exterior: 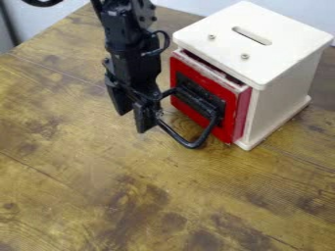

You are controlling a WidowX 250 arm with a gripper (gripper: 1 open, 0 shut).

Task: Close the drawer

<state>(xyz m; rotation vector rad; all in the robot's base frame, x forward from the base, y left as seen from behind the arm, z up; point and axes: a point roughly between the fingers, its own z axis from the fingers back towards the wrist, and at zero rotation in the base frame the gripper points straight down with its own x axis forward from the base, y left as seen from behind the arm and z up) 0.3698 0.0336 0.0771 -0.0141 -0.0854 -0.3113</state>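
Positioning to push shut the small bright red box-shaped drawer (207, 100), which stands a little way out of the cream-white wooden cube casing (258, 61).

Nearest the camera lies bare brown wooden table (118, 196), open room all round. Left of the casing, the black gripper (135, 106) points straight down, just beside the big black wire loop handle (186, 134); jaws partly apart, and contact with the loop cannot be told, nothing clearly held. Judged step: the approach is done, the push is not yet begun. Next move calls for a level shove on the red front toward the casing, square to avoid jamming. Beyond, the casing sits near the table's far right edge: too hard a push could slide it.
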